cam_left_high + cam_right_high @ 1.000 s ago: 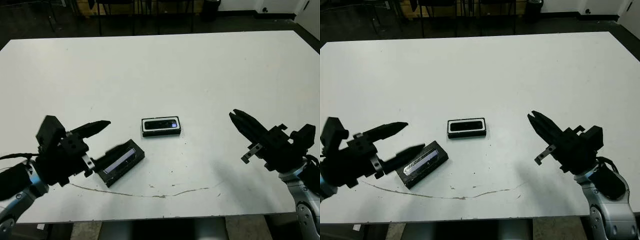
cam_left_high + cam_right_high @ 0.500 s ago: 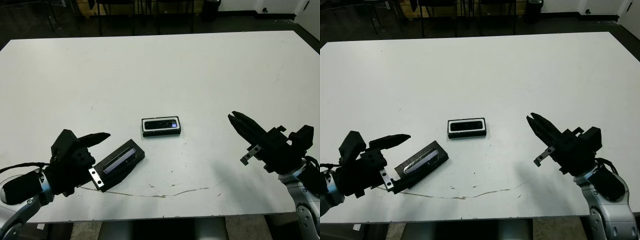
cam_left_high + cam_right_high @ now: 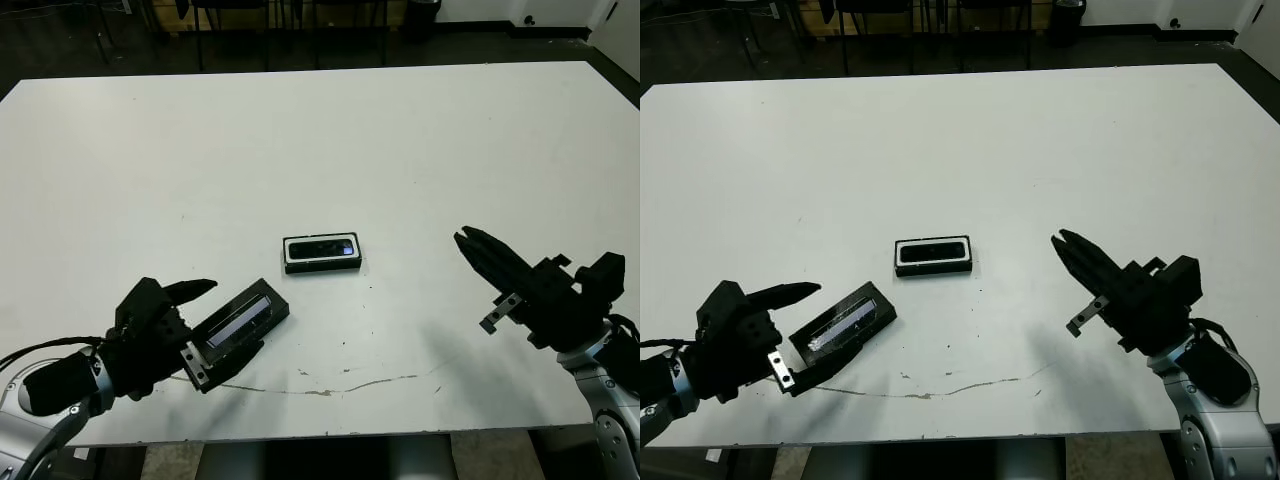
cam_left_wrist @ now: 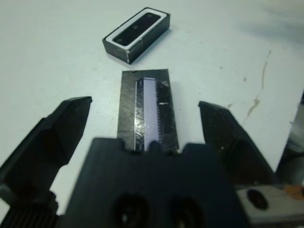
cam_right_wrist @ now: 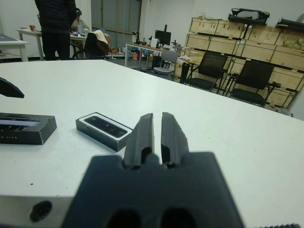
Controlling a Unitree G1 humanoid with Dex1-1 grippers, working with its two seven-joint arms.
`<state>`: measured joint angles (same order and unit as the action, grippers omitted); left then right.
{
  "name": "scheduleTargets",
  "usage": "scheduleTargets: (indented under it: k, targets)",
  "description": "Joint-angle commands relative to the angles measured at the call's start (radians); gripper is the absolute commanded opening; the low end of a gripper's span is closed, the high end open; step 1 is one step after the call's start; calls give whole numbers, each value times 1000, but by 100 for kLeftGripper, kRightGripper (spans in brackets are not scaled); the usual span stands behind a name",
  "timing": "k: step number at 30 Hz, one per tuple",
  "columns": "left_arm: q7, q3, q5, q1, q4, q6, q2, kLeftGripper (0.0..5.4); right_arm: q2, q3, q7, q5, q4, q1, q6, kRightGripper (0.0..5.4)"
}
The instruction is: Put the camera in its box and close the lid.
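Note:
The camera (image 3: pixel 322 247) lies inside its box (image 3: pixel 290 262), a small white-lined tray at the table's middle, also seen in the left wrist view as the box (image 4: pixel 142 47). The lid (image 3: pixel 243 320), flat and black with a pale shiny strip, rests on the table to the box's front left. My left gripper (image 3: pixel 214 331) is open and low over the table. Its fingers (image 4: pixel 71 114) straddle the lid's near end without touching it. My right gripper (image 3: pixel 461 238) hovers shut to the right of the box, holding nothing.
A thin brown mark (image 3: pixel 330 388) runs across the white table (image 3: pixel 330 150) close to its front edge. In the right wrist view, chairs (image 5: pixel 251 78), stacked crates and a standing person (image 5: pixel 57 23) show beyond the table.
My left gripper has sunk almost straight down toward the table at the lid's near end, fingers still spread. The lid, box and right gripper have stayed put.

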<state>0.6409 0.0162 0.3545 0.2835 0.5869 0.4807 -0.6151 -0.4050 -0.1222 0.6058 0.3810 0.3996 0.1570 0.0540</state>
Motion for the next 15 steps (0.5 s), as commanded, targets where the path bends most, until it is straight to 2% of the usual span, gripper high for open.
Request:
scheduleTargets:
  k: [1, 7, 13, 15]
  targets:
    - [1, -14, -26, 12, -45, -21, 1, 539, -18, 3, -7, -18, 5, 12, 20, 0]
    - [13, -24, -35, 7, -88, -42, 0, 539, -13, 4, 12, -13, -15, 7, 3, 0]
    - [12, -38, -46, -2, -123, -47, 5, 539, -34, -2, -22, -26, 47, 20, 74, 0]
    - [27, -44, -36, -10, -135, -38, 2, 539, -21, 0, 5, -18, 3, 8, 23, 0]
